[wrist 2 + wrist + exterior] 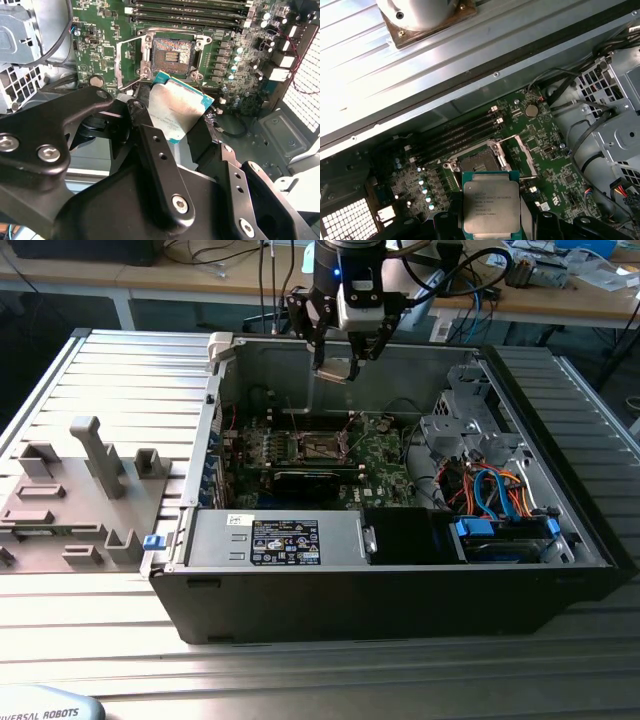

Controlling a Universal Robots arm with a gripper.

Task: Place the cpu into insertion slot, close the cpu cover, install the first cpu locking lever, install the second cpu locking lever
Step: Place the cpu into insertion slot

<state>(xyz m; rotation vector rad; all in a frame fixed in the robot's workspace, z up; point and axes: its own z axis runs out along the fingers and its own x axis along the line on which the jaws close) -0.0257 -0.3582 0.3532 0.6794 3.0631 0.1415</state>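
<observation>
1. Jaws are clamped on the cpu (pixel 177 112); it is gripped by two opposite edges, with the silver top exposed in both wrist views.
2. In the exterior view the gripper (pixel 343 365) is seen hanging over the open case (pixel 380 610), at roughly 12 o'clock from the insertion slot (pixel 322 447) and well above the board.
3. The cpu is held clear of the slot, with no contact; the chip is not yet seated.
4. The slot is left uncovered: its dark contact field is visible in the second wrist view, framed by the metal rim.
5. The cpu cover (pixel 524 150) is swung up and open, standing just beside the slot.
6. The slot is set in the green motherboard (pixel 385 465), which lies flat on the case floor.
7. Long black memory slots (pixel 190 12) are laid parallel, near the slot.
8. In the exterior view a power supply (pixel 285 540) is placed at 6 o'clock from the slot, and blue cables (pixel 490 490) at about 4 o'clock.
9. Grey fixture blocks (pixel 95 455) are set on the slatted metal table (pixel 100 640) at 9 o'clock from the case.
10. The locking levers are released.
</observation>
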